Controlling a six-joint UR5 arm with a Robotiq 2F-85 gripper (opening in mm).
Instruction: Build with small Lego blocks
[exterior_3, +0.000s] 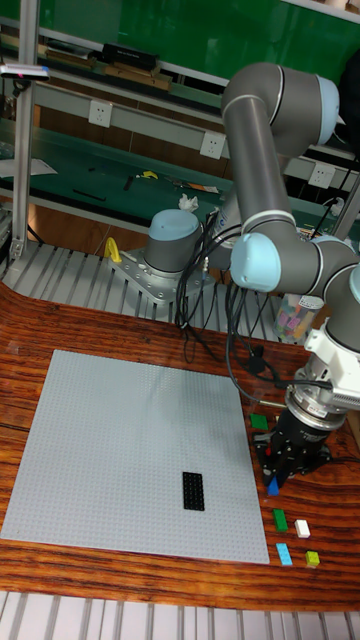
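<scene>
Hovering low over the loose bricks right of the gray baseplate (120, 440), the gripper (292, 462) is already holding the blue brick (273, 487) between its fingertips. Nothing much is getting built yet, just one black brick (193, 490) sitting flat near the plate's front edge.

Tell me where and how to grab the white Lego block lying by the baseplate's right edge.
Grip the white block across its two long sides, coming straight down from above. It lies flat on the wooden table, with the green block close on one side, so a top-down pinch is probably best. The gripper hovers nearby.
</scene>
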